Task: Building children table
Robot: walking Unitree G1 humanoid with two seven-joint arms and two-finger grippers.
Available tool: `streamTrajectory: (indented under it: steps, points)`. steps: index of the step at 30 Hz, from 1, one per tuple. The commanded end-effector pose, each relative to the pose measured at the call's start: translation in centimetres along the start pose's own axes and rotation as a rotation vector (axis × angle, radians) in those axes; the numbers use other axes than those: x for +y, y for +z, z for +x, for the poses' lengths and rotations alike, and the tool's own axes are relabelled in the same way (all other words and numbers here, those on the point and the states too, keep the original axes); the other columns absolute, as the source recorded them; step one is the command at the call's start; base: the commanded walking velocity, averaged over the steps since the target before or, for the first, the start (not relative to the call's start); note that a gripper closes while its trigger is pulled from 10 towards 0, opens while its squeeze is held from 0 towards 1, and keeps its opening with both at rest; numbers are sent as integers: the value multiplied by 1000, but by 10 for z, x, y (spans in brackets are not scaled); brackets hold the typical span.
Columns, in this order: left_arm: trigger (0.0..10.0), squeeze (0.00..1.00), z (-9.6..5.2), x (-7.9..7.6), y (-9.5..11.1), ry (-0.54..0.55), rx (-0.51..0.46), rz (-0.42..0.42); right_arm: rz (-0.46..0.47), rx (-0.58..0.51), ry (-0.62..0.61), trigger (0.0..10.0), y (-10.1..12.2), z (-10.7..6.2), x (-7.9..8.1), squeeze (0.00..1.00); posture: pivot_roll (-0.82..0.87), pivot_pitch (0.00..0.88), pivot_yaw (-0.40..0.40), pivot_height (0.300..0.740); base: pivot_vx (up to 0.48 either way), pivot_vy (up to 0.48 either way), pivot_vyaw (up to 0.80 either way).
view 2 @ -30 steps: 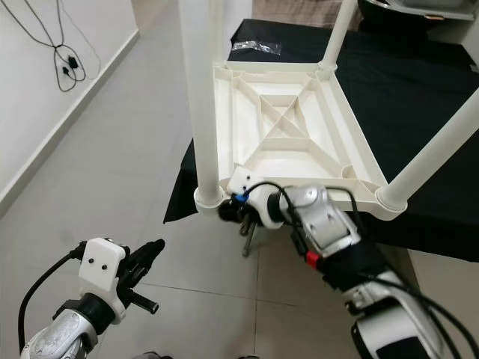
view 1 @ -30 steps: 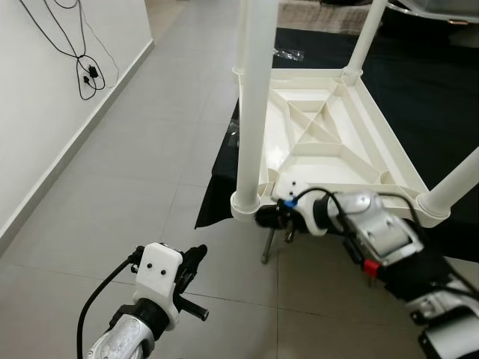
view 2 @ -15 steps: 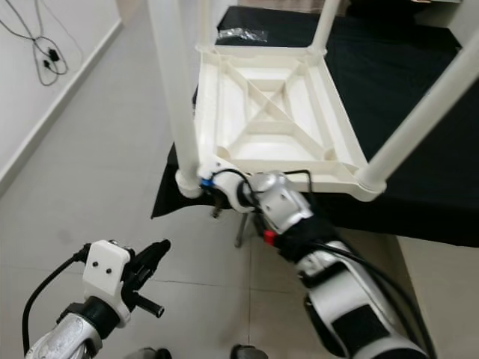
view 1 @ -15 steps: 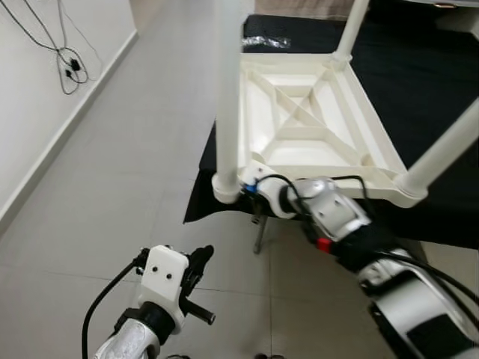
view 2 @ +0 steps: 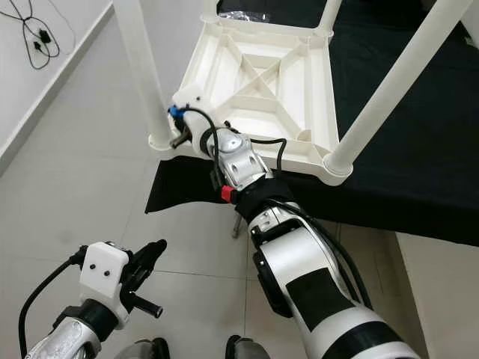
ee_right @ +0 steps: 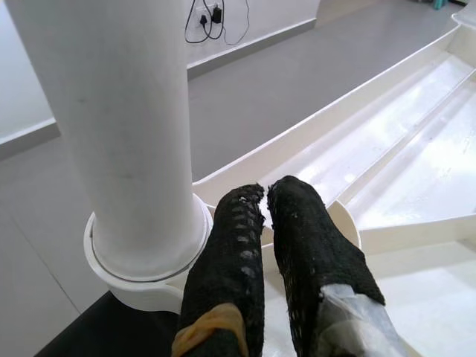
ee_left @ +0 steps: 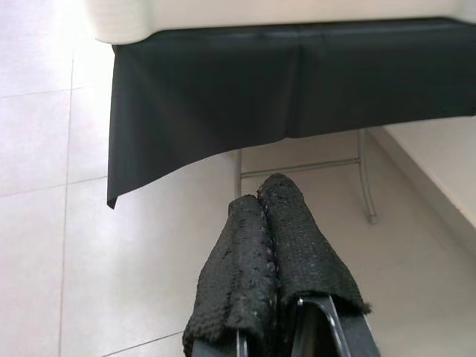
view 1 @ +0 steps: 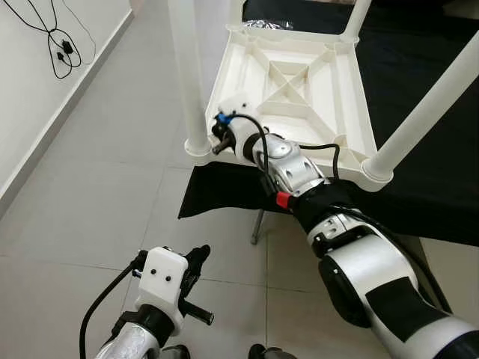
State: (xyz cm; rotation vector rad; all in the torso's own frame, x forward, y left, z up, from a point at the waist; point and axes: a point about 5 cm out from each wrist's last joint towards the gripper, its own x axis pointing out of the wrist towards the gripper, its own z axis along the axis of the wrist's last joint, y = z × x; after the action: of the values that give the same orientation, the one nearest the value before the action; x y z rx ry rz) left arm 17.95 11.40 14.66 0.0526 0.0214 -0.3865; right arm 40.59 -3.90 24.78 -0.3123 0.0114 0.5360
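Observation:
A white plastic children's table (view 1: 292, 82) lies upside down on a black-covered table (view 1: 224, 194), with its legs pointing up. My right gripper (view 1: 218, 142) is shut at the near-left corner. Its fingertips (ee_right: 245, 204) are held just above the corner beside the socket of the near-left leg (ee_right: 111, 126). That leg (view 1: 187, 67) stands upright in its socket, and another leg (view 1: 426, 105) rises from the near-right corner. My left gripper (view 1: 198, 258) hangs low over the floor in front of the black cloth, shut with nothing in it (ee_left: 266, 204).
The black cloth hangs over the near edge of the supporting table, whose metal folding leg (view 1: 257, 224) stands on the grey tiled floor. A small plastic bag (view 1: 266, 25) lies beyond the upturned table. Black cables (view 1: 60, 45) hang on the left wall.
The head view has shifted, so the table sits higher in view and my right arm looks longer. My right gripper has moved up over the near-left corner by the leg. My left arm has barely moved.

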Motion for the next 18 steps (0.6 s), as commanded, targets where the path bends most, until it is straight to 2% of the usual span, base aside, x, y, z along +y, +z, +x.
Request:
streamTrajectory:
  steps: [1,4,7,8,10,11,12,14,15,16,17,18]
  points:
    - [10000,0,-2,-2,-3,1,19,-6,29,-14,22,10000,-6,0,3,0,111,217,-67,740,0,0,0]
    - [10000,0,-1,-1,-3,2,18,-6,44,-55,66,10000,-10,-5,1,0,105,213,-65,740,0,0,0]
    - [10000,0,5,5,0,17,-5,26,88,-161,87,10000,-14,-21,-14,0,83,200,-60,740,0,0,0]
    - [10000,0,5,5,0,17,-5,26,88,-161,87,10000,-14,-21,-14,0,83,200,-60,740,0,0,0]
    - [10000,0,13,15,4,60,-39,57,113,-229,119,10000,-17,-37,-20,0,61,183,-57,740,0,0,0]
    - [10000,0,13,15,4,60,-39,57,113,-229,119,10000,-17,-37,-20,0,61,183,-57,740,0,0,0]
    - [10000,0,19,21,7,87,-59,62,134,-259,123,10000,-19,-48,-24,1000,48,169,-57,740,0,0,0]
    - [10000,0,28,29,12,119,-91,64,174,-296,118,10000,-24,-68,-28,1000,36,160,-56,740,0,0,0]
    - [10000,0,28,29,12,119,-91,64,174,-296,118,10000,-24,-68,-28,1000,36,160,-56,740,0,0,0]
    - [10000,0,33,32,15,130,-109,74,221,-308,103,10000,-29,-80,-30,1000,23,147,-54,740,0,0,0]
    - [10000,0,33,32,15,130,-109,74,221,-308,103,10000,-29,-80,-30,1000,23,147,-54,740,0,0,0]
    - [10000,0,39,36,17,135,-123,85,265,-315,75,10000,-39,-93,-30,1000,4,135,-44,740,0,0,0]
